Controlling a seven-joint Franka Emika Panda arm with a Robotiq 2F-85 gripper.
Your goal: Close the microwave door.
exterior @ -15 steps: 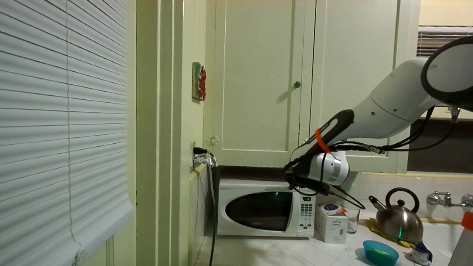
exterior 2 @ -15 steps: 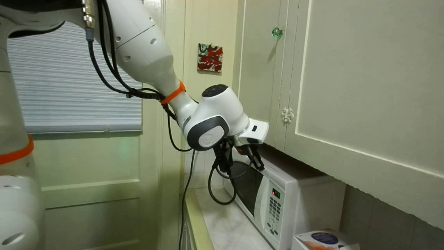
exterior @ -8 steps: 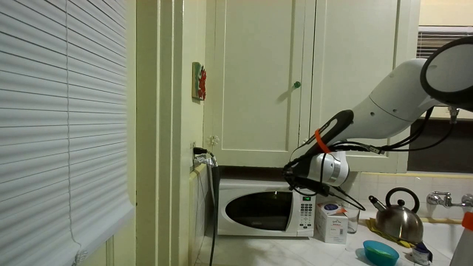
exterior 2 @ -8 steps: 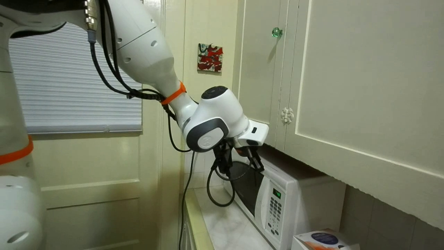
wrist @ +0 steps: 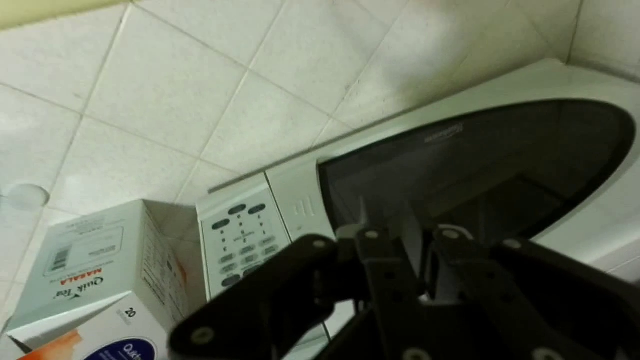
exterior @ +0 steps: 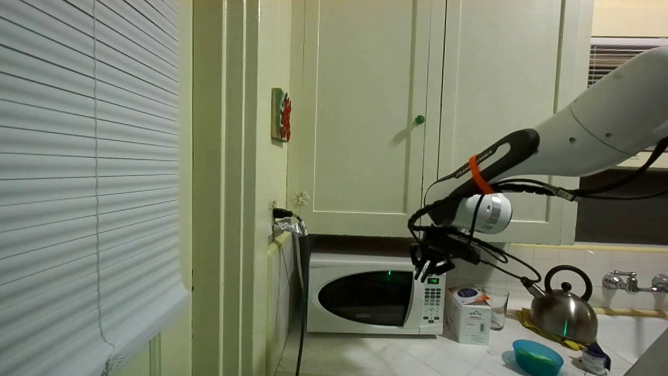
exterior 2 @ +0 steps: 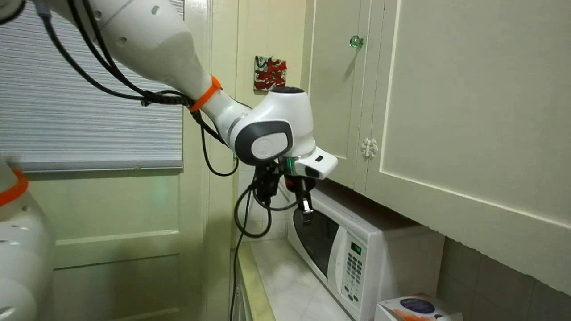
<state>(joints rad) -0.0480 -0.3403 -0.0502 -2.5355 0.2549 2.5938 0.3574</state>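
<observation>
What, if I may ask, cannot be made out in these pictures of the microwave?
The inside of the microwave: lost behind its dark window in both exterior views.
Part of the microwave door: hidden by the gripper in the wrist view.
Brand lettering: blurred in the wrist view.
Tea box: cut off by the bottom edge in an exterior view.
Drinking glass: partly behind that box in an exterior view.

There is room to pass over the counter [exterior: 360, 360] in front of the microwave door [exterior: 360, 297]. Above the microwave [exterior 2: 408, 258], the cupboard [exterior: 360, 156] allows just a low slot. The tea box [exterior: 469, 321] blocks the end by the keypad [exterior: 432, 305], with a glass [exterior: 499, 308] near it and a bowl [exterior: 537, 357] and kettle [exterior: 563, 316] farther along. A cord [exterior: 301, 329] hangs by the opposite end. In an exterior view, cable loops [exterior 2: 269, 218] dangle beside the hand [exterior 2: 307, 217].
</observation>
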